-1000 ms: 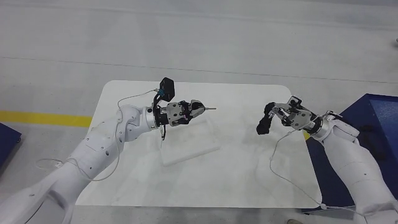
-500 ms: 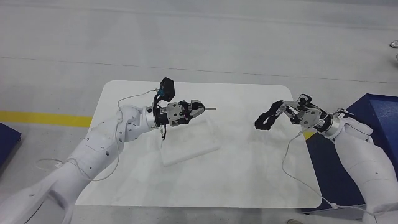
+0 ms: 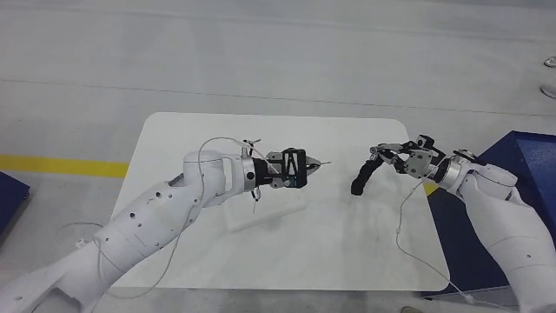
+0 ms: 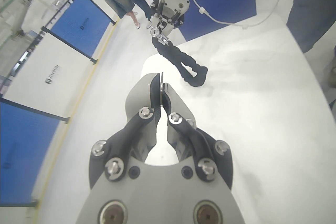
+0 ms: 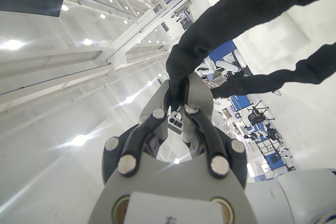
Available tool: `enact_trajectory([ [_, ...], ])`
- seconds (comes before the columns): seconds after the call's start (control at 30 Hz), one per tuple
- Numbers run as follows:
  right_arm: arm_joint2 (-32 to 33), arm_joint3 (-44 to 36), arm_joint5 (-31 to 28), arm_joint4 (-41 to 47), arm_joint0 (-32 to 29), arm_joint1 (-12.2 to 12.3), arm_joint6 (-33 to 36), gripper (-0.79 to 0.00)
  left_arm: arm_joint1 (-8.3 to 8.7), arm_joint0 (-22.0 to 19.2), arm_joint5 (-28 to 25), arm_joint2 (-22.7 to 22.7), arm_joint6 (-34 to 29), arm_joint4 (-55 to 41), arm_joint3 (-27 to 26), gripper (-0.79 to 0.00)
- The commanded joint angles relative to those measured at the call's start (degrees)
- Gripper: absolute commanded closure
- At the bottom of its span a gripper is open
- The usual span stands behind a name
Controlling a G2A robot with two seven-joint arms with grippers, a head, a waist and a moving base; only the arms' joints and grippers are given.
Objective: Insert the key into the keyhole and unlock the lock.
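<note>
In the right gripper (image 5: 181, 89), the lock (image 5: 210, 33) has its keyhole indiscernible.

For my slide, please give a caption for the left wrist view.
Left jaws shut on the key, facing the black-sleeved lock held by the right jaws.

both arms stretch inward from either side, tips facing each other (well apart). the left tool (image 3: 310, 166) is pinched tight on the key (image 4: 161, 78); the right tool (image 3: 380, 153) is clamped on the lock (image 3: 360, 176).
</note>
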Motion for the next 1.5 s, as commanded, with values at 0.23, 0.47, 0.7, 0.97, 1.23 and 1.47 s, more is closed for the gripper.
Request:
enact_trajectory([
  [0.23, 1.44, -2.37, 0.70, 0.62, -1.41, 0.44, 0.39, 0.000, 0.48, 1.15, 1.82, -0.55, -3.25, 4.87, -2.85, 0.000],
  [0.47, 1.76, -4.80, 0.06, 1.20, -3.44, 0.32, -2.02, 0.000, 0.41, 1.79, 3.16, -0.25, -5.22, 10.46, -5.93, 0.000],
  [0.7, 3.01, -9.93, 0.58, 0.45, -6.61, 0.66, -3.07, 0.000, -0.43, 1.52, 3.83, 1.15, -11.02, 22.68, -12.63, 0.000],
  [0.97, 4.62, -14.16, -1.19, -0.79, -10.23, 0.99, -3.90, 0.000, -2.52, 0.65, 2.35, 2.98, -14.50, 28.84, -13.87, 0.000],
  [1.23, 5.30, -16.28, -2.22, -2.19, -12.06, 1.01, -4.27, 0.000, -4.33, 0.61, 0.66, 4.91, -14.27, 34.39, -14.24, 0.000],
  [1.47, 6.06, -17.56, -4.74, -3.12, -13.37, 0.94, -4.22, 0.000, -5.70, 1.52, 0.14, 3.67, -13.38, 32.05, -12.56, 0.000],
])
